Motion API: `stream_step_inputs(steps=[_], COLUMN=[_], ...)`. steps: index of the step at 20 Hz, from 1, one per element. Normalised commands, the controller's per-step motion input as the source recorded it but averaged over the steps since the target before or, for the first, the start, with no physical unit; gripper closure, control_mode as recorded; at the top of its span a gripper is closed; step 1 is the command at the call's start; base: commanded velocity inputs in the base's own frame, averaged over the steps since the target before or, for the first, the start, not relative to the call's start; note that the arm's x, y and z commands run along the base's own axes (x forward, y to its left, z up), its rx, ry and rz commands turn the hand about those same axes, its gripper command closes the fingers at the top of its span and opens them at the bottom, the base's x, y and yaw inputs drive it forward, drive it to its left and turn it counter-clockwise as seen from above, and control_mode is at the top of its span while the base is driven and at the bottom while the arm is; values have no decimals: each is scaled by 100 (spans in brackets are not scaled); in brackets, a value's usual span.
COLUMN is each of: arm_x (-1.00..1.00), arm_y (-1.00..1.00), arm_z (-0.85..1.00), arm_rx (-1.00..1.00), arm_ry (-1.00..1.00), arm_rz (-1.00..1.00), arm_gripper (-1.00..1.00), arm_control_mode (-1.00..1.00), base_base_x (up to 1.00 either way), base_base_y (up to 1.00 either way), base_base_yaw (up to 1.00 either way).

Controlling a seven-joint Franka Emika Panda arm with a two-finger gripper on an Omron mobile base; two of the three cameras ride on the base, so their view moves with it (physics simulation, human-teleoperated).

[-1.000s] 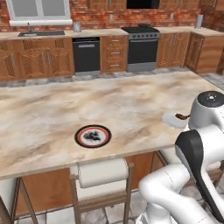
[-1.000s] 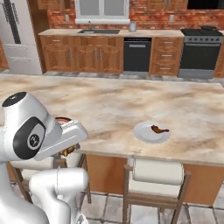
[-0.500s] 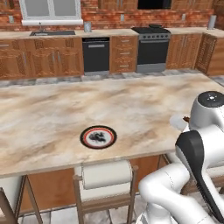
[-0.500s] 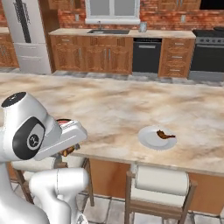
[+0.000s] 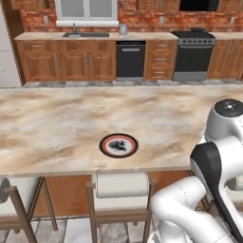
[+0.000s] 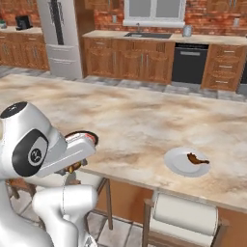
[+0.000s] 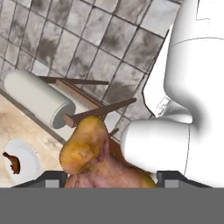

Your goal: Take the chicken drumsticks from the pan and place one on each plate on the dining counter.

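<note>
On the hand view I see the two-finger gripper [image 7: 107,177] with its dark tips set wide apart and a golden-orange, club-shaped chicken drumstick [image 7: 94,153] sitting between them, bulbous end pointing away from the hand; I read it as gripped. Beyond it lie grey floor tiles and a white-cushioned wooden stool [image 7: 41,98]. A plain white round plate [image 6: 187,161] on the beige-and-brown marbled dining counter [image 6: 144,120] carries a dark reddish-brown drumstick [image 6: 197,158]. The red-edged round plate with dark centre [image 5: 118,145] sits near the counter's front edge.
</note>
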Motion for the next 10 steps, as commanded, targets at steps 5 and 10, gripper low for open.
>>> stream_step_inputs(steps=[5,10], arm_x=[0,64], arm_y=[0,0], arm_z=[0,-43], arm_rx=[0,-3], arm_ry=[0,-5], arm_rz=[0,22], arm_gripper=[100,100], arm_control_mode=[100,-100], base_base_x=[53,13], base_base_y=[0,0], base_base_yaw=[40,8])
